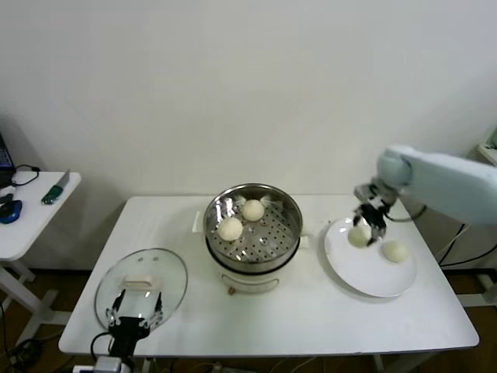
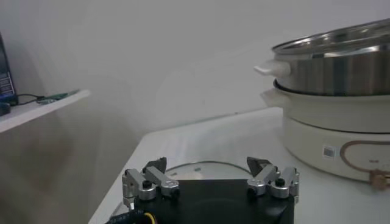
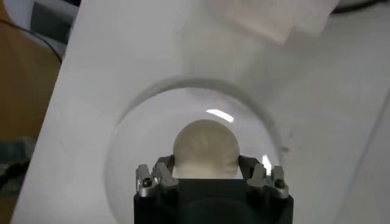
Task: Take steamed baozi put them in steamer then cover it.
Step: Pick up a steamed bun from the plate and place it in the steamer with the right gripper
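Four steamed baozi are showing: two point(image 1: 231, 228) point(image 1: 253, 209) are sitting inside the steamer point(image 1: 289, 233) mid-tabletop point(image 1: 311, 311), one on the white plate point(image 1: 373, 280) to its right, one in the right gripper above the plate. The right gripper point(image 1: 368, 224) is carrying one bun, its fingers point(image 3: 163, 172) closed around it; the other point(image 1: 395, 250) is lying on the plate. One cover point(image 1: 167, 268) is lying flat near the left gripper point(image 1: 133, 311), whose fingers are spread wide, holding nothing. No writing is legible.

Even, soft light; wrist views slightly blurred.
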